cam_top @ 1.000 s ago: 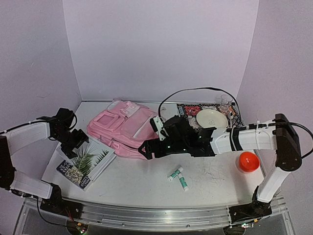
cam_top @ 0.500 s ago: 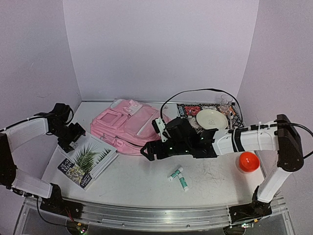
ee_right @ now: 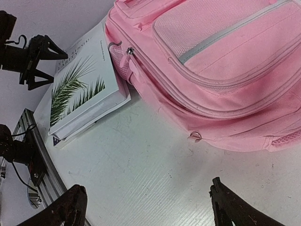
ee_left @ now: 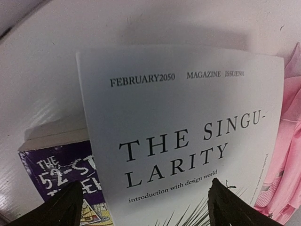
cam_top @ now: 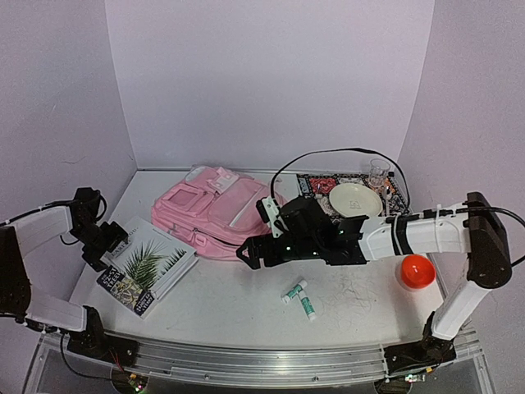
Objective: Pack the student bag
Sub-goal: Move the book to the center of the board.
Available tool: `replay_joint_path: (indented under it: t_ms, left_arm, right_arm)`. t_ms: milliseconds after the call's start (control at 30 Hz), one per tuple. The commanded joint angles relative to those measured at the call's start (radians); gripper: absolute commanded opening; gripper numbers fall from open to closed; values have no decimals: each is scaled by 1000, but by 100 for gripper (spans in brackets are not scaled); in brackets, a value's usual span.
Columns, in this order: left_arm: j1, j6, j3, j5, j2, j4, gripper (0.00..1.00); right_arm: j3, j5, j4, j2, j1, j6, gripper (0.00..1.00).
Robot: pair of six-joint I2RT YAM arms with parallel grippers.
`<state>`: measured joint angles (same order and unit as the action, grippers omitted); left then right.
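Note:
The pink student bag point(cam_top: 215, 212) lies flat at the table's back left, front pockets up, and fills the top right of the right wrist view point(ee_right: 221, 70). A white magazine point(cam_top: 152, 261) with a palm leaf lies next to the bag's left side, on top of a purple book point(cam_top: 121, 287). My left gripper point(cam_top: 109, 246) is open at the magazine's far left corner, its jaws wide over the cover point(ee_left: 188, 132). My right gripper point(cam_top: 250, 254) is open and empty over bare table point(ee_right: 150, 207), just in front of the bag's near edge.
Two small green-and-white tubes point(cam_top: 299, 297) lie in front of the right arm. An orange bowl point(cam_top: 416, 271) sits at the right. A pale plate point(cam_top: 355, 199) on a patterned mat point(cam_top: 316, 184) and a clear glass point(cam_top: 377, 172) stand at the back right.
My left arm has drawn back a little to the left, still near the magazine's far left corner. My right gripper has barely moved.

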<state>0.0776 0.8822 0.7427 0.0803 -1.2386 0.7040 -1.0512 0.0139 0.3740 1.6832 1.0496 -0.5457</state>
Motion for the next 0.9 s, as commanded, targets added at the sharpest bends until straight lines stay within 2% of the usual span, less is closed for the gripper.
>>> replay_joint_path:
  t_ms: [0, 100, 200, 367, 500, 633, 767, 867]
  left_arm:
    - [-3, 0, -29, 130, -12, -99, 93]
    - [-24, 20, -28, 177, 3, -144, 93]
    - [-96, 27, -2, 196, -11, -184, 93]
    - [-213, 12, 58, 175, -76, -222, 93]
    - [-215, -6, 70, 74, -32, -179, 93]
    - [-161, -41, 79, -109, 2, -64, 94]
    - [0, -94, 48, -91, -6, -49, 94]
    - [28, -131, 70, -119, -38, -50, 95]
  right_arm:
    - [11, -11, 3, -42, -3, 6, 92]
    - [8, -11, 3, -38, -3, 6, 92]
    - [3, -7, 4, -31, -3, 6, 92]
    - [-11, 4, 5, -16, -3, 6, 92]
    - [-7, 4, 5, -23, -3, 4, 92]
    - [16, -8, 5, -46, -3, -1, 92]
    - [38, -12, 5, -65, -3, -5, 92]
    - [50, -12, 4, -73, -2, -9, 92]
